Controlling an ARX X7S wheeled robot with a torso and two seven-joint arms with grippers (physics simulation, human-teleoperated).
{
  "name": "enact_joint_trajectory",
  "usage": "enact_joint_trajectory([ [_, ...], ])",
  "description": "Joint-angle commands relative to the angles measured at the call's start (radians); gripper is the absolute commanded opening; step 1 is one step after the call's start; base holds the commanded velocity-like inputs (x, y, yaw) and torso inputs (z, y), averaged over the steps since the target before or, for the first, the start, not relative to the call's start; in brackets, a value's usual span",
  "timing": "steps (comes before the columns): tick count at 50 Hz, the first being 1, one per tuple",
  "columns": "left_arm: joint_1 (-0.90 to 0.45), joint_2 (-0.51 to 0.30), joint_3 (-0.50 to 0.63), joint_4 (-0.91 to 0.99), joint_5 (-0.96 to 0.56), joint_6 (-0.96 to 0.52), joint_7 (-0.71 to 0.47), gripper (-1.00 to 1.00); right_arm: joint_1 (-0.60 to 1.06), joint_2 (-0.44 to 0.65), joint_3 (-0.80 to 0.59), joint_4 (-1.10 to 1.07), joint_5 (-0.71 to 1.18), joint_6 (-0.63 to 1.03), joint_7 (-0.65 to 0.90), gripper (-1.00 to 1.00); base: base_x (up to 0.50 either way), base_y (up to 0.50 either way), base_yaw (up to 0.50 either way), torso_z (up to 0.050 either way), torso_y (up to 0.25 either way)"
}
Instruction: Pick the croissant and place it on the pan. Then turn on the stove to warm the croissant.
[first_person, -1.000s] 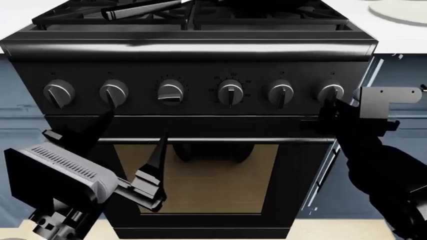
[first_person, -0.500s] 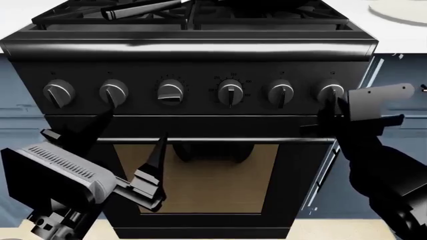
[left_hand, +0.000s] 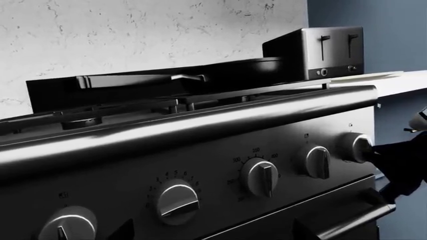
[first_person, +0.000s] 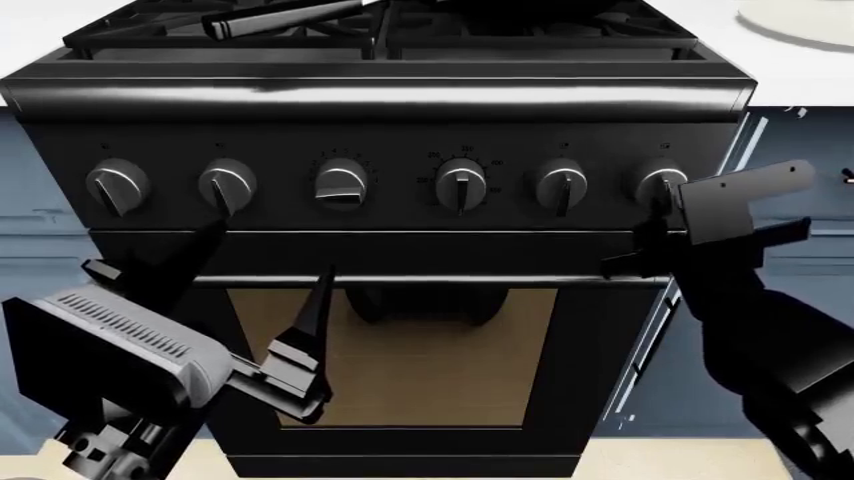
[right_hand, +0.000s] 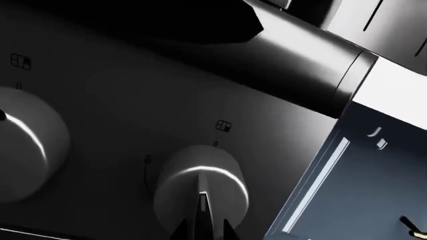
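R gripper (first_person: 657, 222) is at the stove's (first_person: 400, 100) far-right knob (right_hand: 200, 192), fingers too hidden to tell their spread; they are on its ridge, twisting it; L gripper (first_person: 254, 300) idle, fingers wide; pan (left_hand: 227, 72) on grates, croissant unseen.

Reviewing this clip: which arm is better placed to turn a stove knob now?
The right. The right gripper sits at the rightmost knob of the stove, the knob's ridge lined up between its jaws. The left gripper hangs lower, in front of the oven door, jaws open.
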Motion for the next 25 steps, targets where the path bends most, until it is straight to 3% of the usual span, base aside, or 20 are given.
enact_joint_trajectory([
  [1, 0.002, -0.001, 0.002, -0.002, 0.001, 0.004, -0.001, 1.0, 0.035, 0.009, -0.015, -0.044, -0.057, 0.019, -0.014, -1.0, 0.0, 0.0, 0.0, 0.0, 0.011],
  [25, 0.003, -0.006, 0.004, -0.005, 0.001, 0.011, -0.001, 1.0, 0.066, 0.036, -0.073, -0.09, -0.13, 0.072, -0.009, -1.0, 0.0, 0.0, 0.0, 0.001, 0.003],
])
